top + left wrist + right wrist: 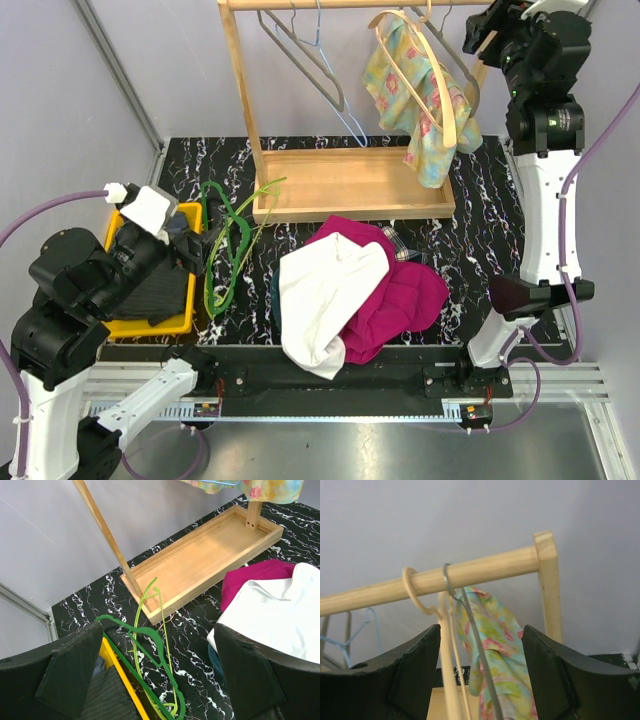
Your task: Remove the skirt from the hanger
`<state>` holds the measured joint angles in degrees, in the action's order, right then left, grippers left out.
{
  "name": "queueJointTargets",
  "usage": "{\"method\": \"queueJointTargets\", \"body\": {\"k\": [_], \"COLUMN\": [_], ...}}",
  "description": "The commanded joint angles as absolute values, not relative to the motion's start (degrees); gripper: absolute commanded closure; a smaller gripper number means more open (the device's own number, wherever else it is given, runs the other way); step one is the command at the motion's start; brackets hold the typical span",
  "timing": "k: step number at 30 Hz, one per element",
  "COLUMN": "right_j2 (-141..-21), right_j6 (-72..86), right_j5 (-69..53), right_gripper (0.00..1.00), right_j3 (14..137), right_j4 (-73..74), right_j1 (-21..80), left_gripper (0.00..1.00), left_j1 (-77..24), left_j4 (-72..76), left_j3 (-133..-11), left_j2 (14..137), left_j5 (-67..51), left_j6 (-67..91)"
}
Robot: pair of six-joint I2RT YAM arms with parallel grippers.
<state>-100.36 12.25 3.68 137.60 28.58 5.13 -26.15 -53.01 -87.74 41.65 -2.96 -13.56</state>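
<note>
**Fig.** Pastel floral fabric skirt [422,105] draped on a grey hanger, which is hooked over the rail of the light wooden clothes rack [240,120] near its right post (a cream wooden hanger hooks on beside it). Right hand [480,640], raised at that end of the rail, gapes wide and grips nothing. Left hand [157,650], left of the rack's base above the black marbled counter [197,625], is likewise spread and empty
</note>
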Motion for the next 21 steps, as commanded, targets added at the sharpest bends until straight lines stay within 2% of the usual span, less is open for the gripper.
{"method": "queueJointTargets", "body": {"k": [1, 6, 9, 21], "right_j2": [-100.7, -103.0, -105.4, -103.2], "right_j6": [13.9, 15.7, 18.4, 18.5], "right_j5": [-2.9, -7.6, -9.7, -13.2], "right_gripper": [0.27, 0.29, 0.34, 0.40], "right_j3": [141.6, 142.6, 144.5, 137.2], "right_j4": [31.3, 33.6, 36.5, 34.5], "right_j1": [4.4, 3.5, 2.8, 2.8], "left_gripper": [0.01, 0.01, 0.01, 0.01], "left_j1": [-25.8, -25.8, -25.8, -25.8], "left_j4": [-49.3, -49.1, -49.0, -48.3], "left_j3": [-86.7, -86.4, -86.7, -85.4], "left_j2": [41.2, 41.3, 41.4, 41.3], "left_j5": [-4.5, -4.0, -3.9, -3.6], "left_j6": [-13.7, -13.9, -13.9, -13.4]}}
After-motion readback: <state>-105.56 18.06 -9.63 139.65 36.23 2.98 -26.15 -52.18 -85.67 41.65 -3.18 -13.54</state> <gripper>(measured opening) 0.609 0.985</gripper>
